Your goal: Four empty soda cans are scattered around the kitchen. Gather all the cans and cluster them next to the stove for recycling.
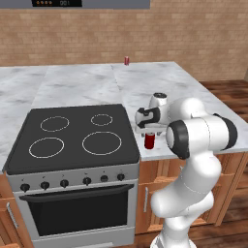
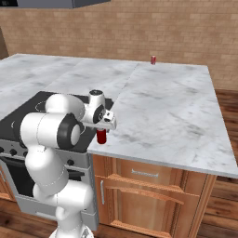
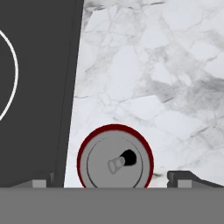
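Looking down through the hand view, I see a red soda can [image 3: 115, 162] standing upright on the marble counter [image 3: 166, 78], just beside the right edge of the black stove [image 3: 35, 87], its grey lid and dark pull-tab opening facing the camera. My gripper [image 3: 114, 180] hangs directly above it with the jaws spread fully wide, one fingertip showing on either side of the can and neither touching it, so nothing is held. From the left base view the same can [image 1: 150, 140] sits near the front edge of the counter under the hand [image 1: 150, 116], next to the cooktop; the right base view confirms this placement [image 2: 101, 136]. A second red can [image 1: 127, 60] stands well apart at the far edge of the island, against the brick wall. I judge this near can to be already in its place by the stove, though whether the fingers are clear of its top I cannot quite tell from the base views. As for handling: an empty can should be very light, thin-walled and easily dented, with a smooth painted side that may slip; I would take hold across the middle of the cylinder, jaws square to the wall, closing gently, and keep it upright since it would tip or roll readily.
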Robot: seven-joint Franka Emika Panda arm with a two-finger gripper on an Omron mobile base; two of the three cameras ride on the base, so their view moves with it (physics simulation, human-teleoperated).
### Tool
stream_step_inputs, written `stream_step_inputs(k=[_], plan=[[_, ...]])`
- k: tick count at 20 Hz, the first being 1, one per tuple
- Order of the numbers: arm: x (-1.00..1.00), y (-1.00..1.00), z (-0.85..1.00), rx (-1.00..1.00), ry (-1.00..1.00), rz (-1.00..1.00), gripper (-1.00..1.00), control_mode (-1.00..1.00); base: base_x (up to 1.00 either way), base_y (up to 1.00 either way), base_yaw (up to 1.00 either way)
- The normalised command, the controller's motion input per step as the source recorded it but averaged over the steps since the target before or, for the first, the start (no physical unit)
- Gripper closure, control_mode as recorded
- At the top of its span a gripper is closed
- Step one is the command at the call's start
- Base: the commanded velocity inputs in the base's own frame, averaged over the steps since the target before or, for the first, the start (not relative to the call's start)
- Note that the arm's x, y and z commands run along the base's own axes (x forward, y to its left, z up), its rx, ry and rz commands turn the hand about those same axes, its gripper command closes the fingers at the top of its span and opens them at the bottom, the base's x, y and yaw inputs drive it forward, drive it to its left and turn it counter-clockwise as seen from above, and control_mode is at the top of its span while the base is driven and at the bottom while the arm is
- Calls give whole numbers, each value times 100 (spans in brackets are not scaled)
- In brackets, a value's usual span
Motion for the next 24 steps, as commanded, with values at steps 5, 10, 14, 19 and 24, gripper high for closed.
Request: stream_step_inputs(k=[5, 10, 14, 19, 24], plan=[[0, 0, -12, 0, 0, 0, -100, -100, 0, 0, 0], [3, 4, -15, 0, 2, 0, 100, -100, 0, 0, 0], [1, 2, -9, 0, 1, 0, 100, -100, 0, 0, 0], [-3, 0, 2, 0, 0, 0, 100, -100, 0, 0, 0], [-43, -4, 47, 2, 0, -1, 100, -100, 0, 0, 0]])
